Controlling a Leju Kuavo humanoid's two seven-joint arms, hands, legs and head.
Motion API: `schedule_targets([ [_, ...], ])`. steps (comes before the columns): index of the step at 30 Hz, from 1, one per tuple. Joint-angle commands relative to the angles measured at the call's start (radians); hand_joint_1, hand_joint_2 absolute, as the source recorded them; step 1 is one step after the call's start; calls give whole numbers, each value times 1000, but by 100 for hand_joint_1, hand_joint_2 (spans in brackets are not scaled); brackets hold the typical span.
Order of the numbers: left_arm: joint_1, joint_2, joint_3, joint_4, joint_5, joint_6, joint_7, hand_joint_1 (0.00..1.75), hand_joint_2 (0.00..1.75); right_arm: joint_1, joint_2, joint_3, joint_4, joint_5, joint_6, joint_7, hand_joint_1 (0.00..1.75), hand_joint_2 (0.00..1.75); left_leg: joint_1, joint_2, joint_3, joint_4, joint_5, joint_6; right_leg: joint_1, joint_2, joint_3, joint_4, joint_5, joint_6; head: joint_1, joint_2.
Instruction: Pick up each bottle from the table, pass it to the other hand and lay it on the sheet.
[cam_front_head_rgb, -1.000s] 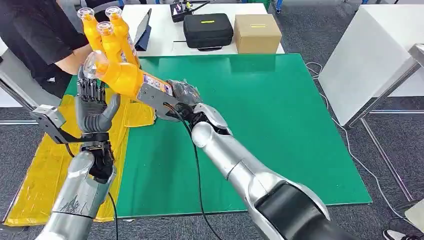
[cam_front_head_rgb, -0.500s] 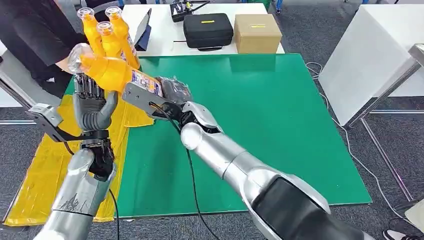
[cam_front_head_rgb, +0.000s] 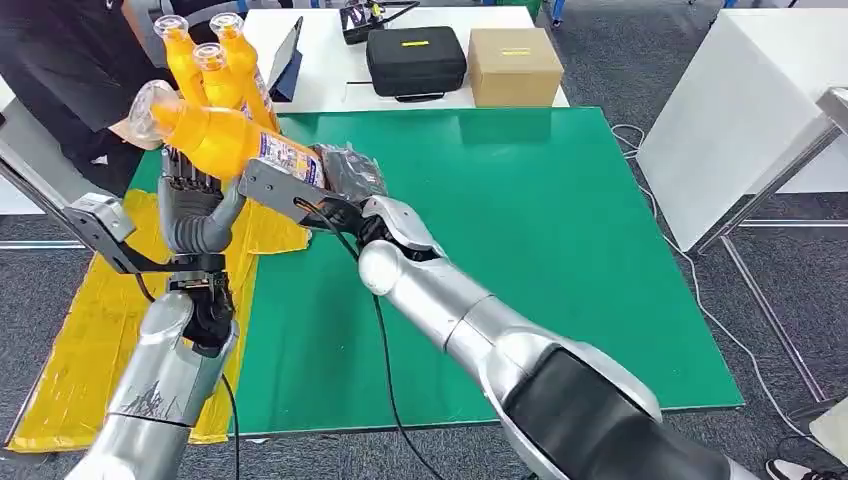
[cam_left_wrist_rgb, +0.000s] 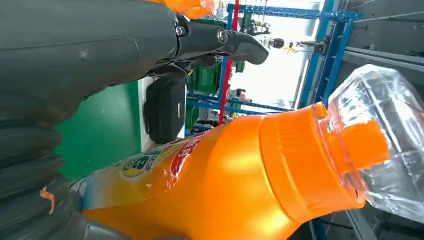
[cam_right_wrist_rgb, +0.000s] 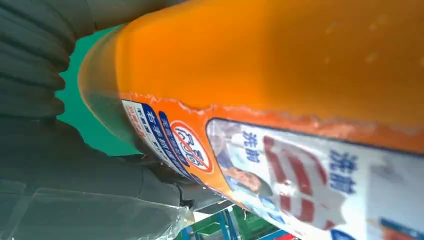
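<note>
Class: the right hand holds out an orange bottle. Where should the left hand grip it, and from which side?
Probably the bare orange shoulder of the orange bottle, between label and clear cap. The right hand covers the base end, and the left hand sits just beneath, fingers up, so closing from below looks shortest.

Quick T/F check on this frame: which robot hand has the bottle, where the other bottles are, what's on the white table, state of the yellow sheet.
1. The right robot hand holds the orange bottle by its base end. True.
2. The left robot hand already grips the bottle. False: it is raised under the bottle with fingers apart, not closed on it.
3. The three other bottles stand upright at the back left. True.
4. The black case sits on the green mat. False: it sits on the white table, beside a cardboard box.
5. A bottle already lies on the yellow sheet. False: none visible on it.
</note>
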Motion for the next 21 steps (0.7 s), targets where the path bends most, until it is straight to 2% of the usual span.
schedule_targets([
  [1, -71, -3, -33, 76, -4, 0, 9, 0, 175, -58, -11, 74, 26, 3, 13, 1, 175, 175, 1, -1, 1, 1, -1, -2, 1, -2, 2, 0, -2, -1, 0, 0],
  [10, -92, -11, -43, 94, -9, -14, 18, 0, 175, -89, -11, 159, 55, -63, 28, 76, 175, 175, 1, -1, 0, 1, -1, -2, 1, -1, 1, 0, -1, -1, 0, 0],
  [16, -81, -16, -52, 75, -18, -14, 27, 0, 175, -86, -11, 276, 40, -101, 45, 130, 175, 175, 1, -1, 1, 0, -1, -2, 1, -2, 2, 0, -1, -1, 0, 0],
  [21, -73, -22, -47, 61, -34, -13, 40, 0, 175, -127, -11, 354, 38, -176, 25, 164, 175, 175, 1, -1, 2, 2, -2, -3, 1, -1, 3, 1, -2, -1, 0, 0],
])
